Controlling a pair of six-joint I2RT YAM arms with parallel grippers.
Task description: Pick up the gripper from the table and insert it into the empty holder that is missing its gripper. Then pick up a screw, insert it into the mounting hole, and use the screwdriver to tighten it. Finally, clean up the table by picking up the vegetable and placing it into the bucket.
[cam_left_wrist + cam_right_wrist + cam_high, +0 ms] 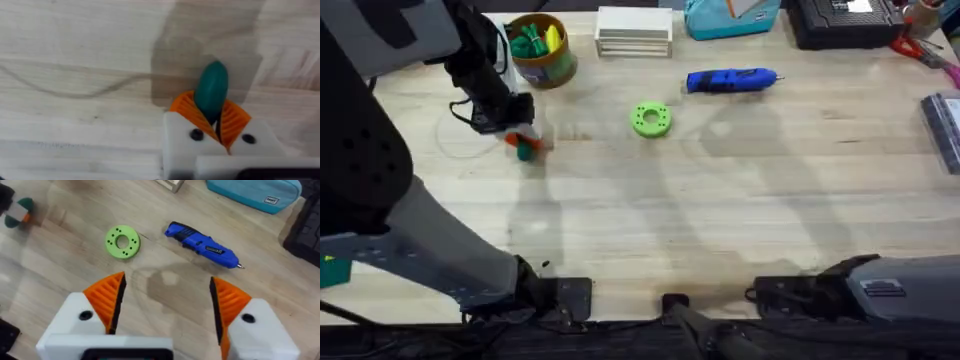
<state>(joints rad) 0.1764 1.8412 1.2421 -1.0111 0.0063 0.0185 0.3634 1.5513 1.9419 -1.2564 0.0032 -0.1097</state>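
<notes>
The vegetable (212, 87), a dark green smooth oval, sticks out from between the orange ribbed pads of my left gripper (210, 107), which is shut on it just above the table (720, 220). In the overhead view that left gripper (520, 140) hangs with the vegetable (527, 150) at the back left, a little in front of the bucket (542, 50). The blue screwdriver (730, 80) lies at the back centre. My right gripper (167, 287) is open with nothing between its pads, facing the screwdriver (202, 245). The loose gripper, the holder and the screw are out of view.
A bright green ring disc (651, 119) lies between the bucket and the screwdriver. Along the back edge stand a white box (634, 32), a blue pouch (730, 15) and a black case (845, 20). The bucket holds green and yellow pieces.
</notes>
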